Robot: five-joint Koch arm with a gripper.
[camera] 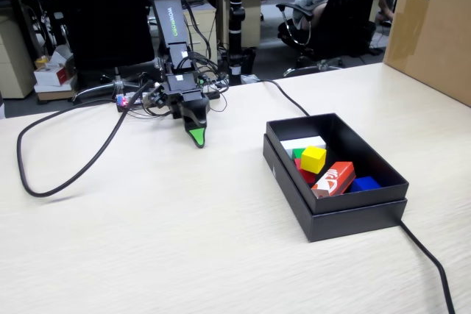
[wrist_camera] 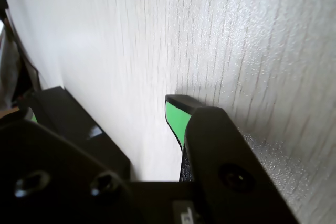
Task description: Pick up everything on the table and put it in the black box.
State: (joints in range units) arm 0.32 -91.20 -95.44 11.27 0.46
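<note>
The black box (camera: 346, 215) stands on the pale wood table (camera: 184, 240), right of centre in the fixed view. Inside it lie the yellow cube (camera: 313, 159), the green cube (camera: 298, 154) half hidden behind it, and the red cube (camera: 305, 174) mostly covered. My gripper (camera: 197, 139) points down with its green tip at the table, left of the box and clear of it, holding nothing. In the wrist view one green-padded finger (wrist_camera: 176, 118) shows above bare table. The other jaw shows at the lower left.
The box also holds a white block (camera: 303, 143), an orange-red carton (camera: 333, 179) and a blue piece (camera: 365, 183). A black cable (camera: 66, 174) loops at the left and another (camera: 430, 262) runs off at the front right. A brown cardboard carton (camera: 434, 27) stands at the far right.
</note>
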